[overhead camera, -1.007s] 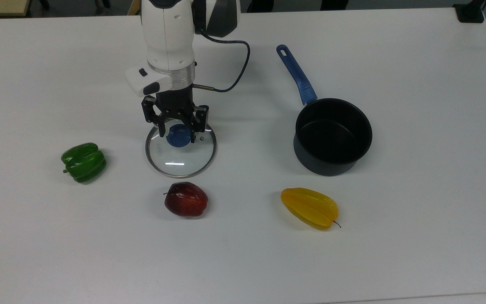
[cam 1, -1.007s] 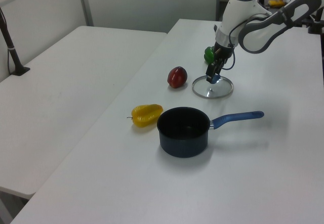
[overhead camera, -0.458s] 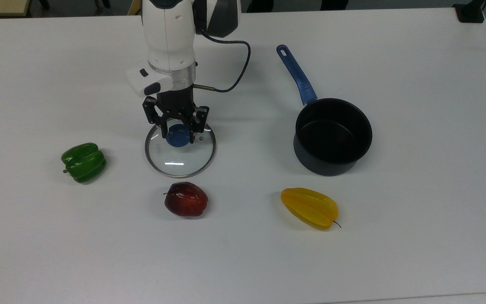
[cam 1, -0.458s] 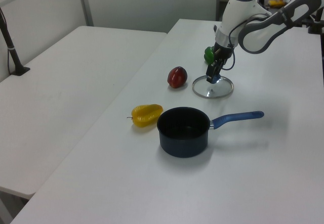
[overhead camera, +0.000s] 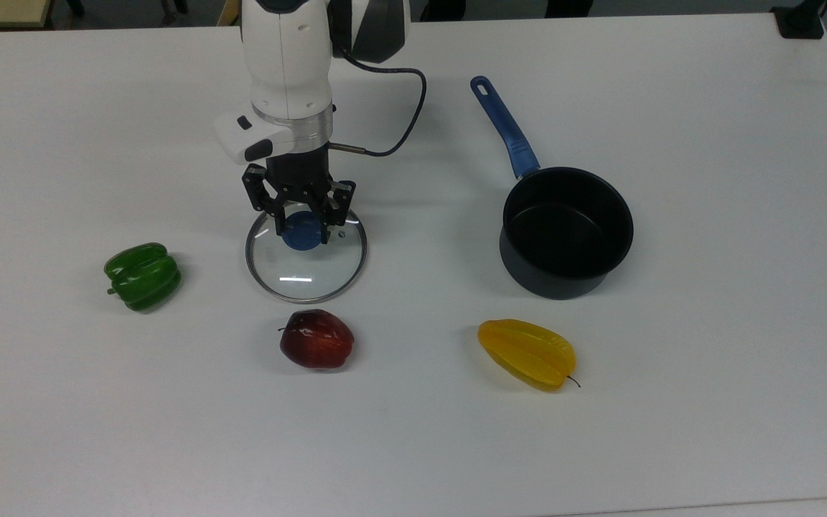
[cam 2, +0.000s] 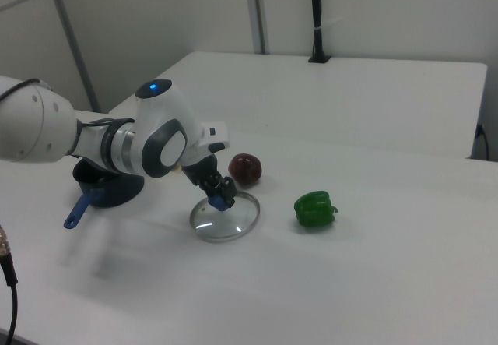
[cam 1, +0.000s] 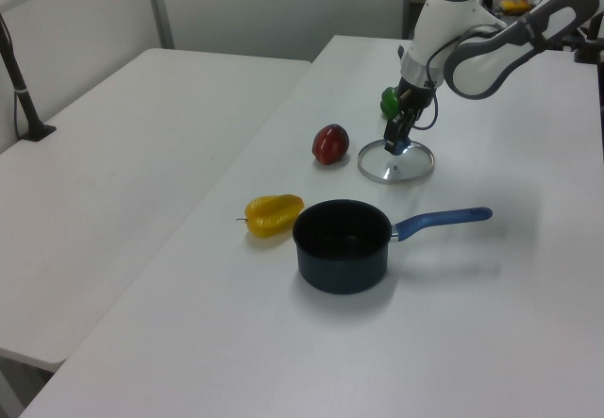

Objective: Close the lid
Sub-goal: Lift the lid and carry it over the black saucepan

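The clear glass lid (overhead camera: 306, 271) with a metal rim lies on the white table at the top view's centre left. My gripper (overhead camera: 302, 224) comes down at a slant onto its blue knob (overhead camera: 301, 235), and the black fingers are shut on the knob's two sides. The left view shows the gripper (cam 1: 394, 144) on the lid (cam 1: 398, 165); the right view shows the gripper (cam 2: 220, 198) on the lid (cam 2: 227, 219) too. The dark saucepan (overhead camera: 566, 230) with a blue handle (overhead camera: 503, 126) stands uncovered and empty to the top view's right of the lid.
A green bell pepper (overhead camera: 142, 276) lies to the top view's left of the lid. A red apple (overhead camera: 316, 339) sits just below the lid, and a yellow star fruit (overhead camera: 526, 353) below the saucepan. The arm's cable (overhead camera: 403, 108) loops between lid and handle.
The fingers have drawn in against the blue knob. The lid has hardly moved. Pot and fruit have not moved.
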`<state>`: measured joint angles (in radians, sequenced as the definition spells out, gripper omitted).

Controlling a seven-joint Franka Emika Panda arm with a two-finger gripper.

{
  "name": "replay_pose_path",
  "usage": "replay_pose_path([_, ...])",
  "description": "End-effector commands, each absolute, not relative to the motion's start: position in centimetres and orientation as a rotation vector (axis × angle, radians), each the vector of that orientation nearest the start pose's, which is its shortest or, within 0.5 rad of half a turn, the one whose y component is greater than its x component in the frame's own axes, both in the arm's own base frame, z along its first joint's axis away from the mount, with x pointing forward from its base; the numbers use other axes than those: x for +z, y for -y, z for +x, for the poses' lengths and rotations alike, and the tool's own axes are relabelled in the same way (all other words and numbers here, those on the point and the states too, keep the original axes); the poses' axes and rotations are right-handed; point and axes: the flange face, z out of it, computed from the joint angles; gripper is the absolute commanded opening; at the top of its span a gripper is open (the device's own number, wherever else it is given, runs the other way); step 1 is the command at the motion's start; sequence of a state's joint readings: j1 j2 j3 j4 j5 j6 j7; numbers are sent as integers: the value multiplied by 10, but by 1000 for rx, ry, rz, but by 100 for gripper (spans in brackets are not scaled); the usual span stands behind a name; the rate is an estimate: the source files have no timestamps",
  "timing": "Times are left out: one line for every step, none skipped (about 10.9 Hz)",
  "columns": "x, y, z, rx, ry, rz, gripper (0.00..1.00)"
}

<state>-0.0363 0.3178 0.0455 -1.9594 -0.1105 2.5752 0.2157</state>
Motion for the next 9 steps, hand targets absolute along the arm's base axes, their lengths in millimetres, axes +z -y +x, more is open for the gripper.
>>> replay_pose_path([385, -8, 630, -477, -217, -3147, 45])
replay_pose_path([394, -13, 629, -499, -209, -3141, 45])
replay_pose_path([409, -15, 631, -509, -237, -3135, 45])
replay_pose_path([428, -22, 637, -509, -265, -3129, 45])
replay_pose_path([446, -37, 641, -475, -250, -3134, 45])
replay_pose_path([463, -47, 643, -446, -245, -3139, 45])
replay_pose_path([478, -68, 644, -446, -225, -3130, 45])
replay_pose_path([488, -91, 643, -437, -195, -3128, 45])
replay_pose_path([494, -119, 641, -433, -159, -3123, 45])
